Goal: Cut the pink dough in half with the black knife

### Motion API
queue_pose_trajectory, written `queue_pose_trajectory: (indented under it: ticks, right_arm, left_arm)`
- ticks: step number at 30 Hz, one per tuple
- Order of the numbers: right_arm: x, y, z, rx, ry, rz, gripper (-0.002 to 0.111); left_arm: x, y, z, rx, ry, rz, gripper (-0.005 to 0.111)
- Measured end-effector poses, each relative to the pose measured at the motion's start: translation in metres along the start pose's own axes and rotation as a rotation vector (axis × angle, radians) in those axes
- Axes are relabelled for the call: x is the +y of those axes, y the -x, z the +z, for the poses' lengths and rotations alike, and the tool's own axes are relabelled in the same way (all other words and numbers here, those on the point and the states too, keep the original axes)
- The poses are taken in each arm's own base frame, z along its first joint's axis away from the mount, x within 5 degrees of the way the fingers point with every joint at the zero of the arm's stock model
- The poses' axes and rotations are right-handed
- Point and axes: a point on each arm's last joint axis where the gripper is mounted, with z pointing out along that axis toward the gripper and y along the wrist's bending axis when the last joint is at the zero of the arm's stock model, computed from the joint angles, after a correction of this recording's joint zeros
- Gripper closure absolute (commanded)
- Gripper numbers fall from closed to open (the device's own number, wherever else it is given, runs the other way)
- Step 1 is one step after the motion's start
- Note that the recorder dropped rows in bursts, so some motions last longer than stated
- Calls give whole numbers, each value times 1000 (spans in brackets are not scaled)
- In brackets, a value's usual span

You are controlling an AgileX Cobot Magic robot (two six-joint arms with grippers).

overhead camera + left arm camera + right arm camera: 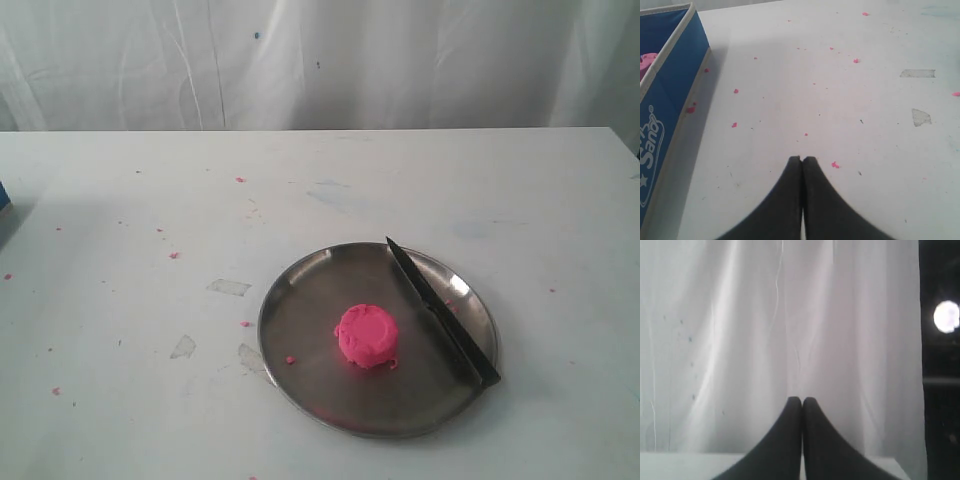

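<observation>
The pink dough [366, 335] is one round puck in the middle of the steel plate [300, 330]. The black knife [442, 312] lies across the plate's right side, tip toward the back and handle over the front right rim. Neither arm shows in the exterior view. My left gripper [802, 159] is shut and empty above bare table speckled with pink crumbs. My right gripper [802, 400] is shut and empty too, facing the white curtain beyond the table's far edge. Dough, knife and plate are out of both wrist views.
A blue fabric box [665, 100] with a white rim stands beside the left gripper, something pink inside it. Bits of clear tape [229, 287] and pink crumbs [174, 255] lie on the white table left of the plate. A white curtain [320, 60] hangs behind.
</observation>
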Motion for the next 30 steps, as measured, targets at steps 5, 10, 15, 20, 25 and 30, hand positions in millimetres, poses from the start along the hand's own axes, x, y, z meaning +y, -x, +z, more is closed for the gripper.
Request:
queue_pose_trajectory:
  ticks: [5, 10, 15, 20, 25, 30]
  right_arm:
    - [3, 18, -2, -204, 35, 3, 108]
    - [5, 42, -10, -476, 67, 35, 108]
    - [6, 68, -31, -837, 150, 165, 108]
    - [6, 72, -36, -915, 125, 104, 108]
    - [7, 61, -24, -736, 1, -207, 108]
    - [9, 30, -6, -357, -6, -591, 108]
  left_arm:
    - [0, 0, 0, 0, 0, 0, 107]
    - [0, 0, 0, 0, 0, 0, 107]
    - [0, 0, 0, 0, 0, 0, 107]
    - [0, 0, 0, 0, 0, 0, 107]
    - [0, 0, 0, 0, 0, 0, 107]
    - [0, 0, 0, 0, 0, 0, 107]
